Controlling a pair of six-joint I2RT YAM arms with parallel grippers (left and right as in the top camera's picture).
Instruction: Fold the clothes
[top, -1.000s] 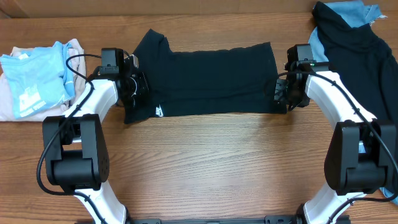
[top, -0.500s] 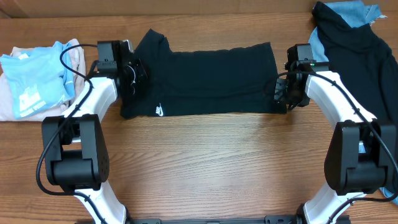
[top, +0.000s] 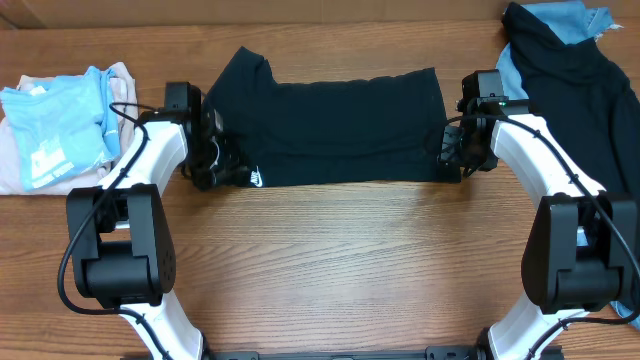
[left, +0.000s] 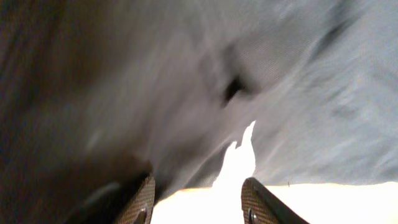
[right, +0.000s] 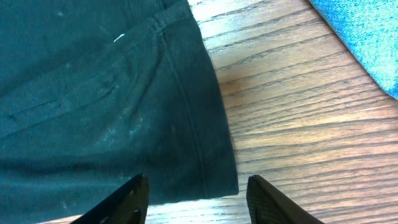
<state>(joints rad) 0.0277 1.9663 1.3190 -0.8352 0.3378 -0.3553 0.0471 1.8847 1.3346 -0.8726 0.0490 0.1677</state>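
Observation:
The black T-shirt lies folded lengthwise across the far middle of the table, its white swoosh logo at the front left corner. My left gripper is at the shirt's left end; in the left wrist view its fingers are open over blurred dark cloth. My right gripper is at the shirt's right end. In the right wrist view its fingers are open and empty, straddling the shirt's hemmed corner.
A light-blue tee on pink cloth lies at the far left. A black garment with blue denim under it lies at the far right. Blue denim shows in the right wrist view. Bare wood table spans the front.
My left gripper moved level toward the front, to the shirt's front left corner. The left edge of the shirt shifted. The right arm has not moved.

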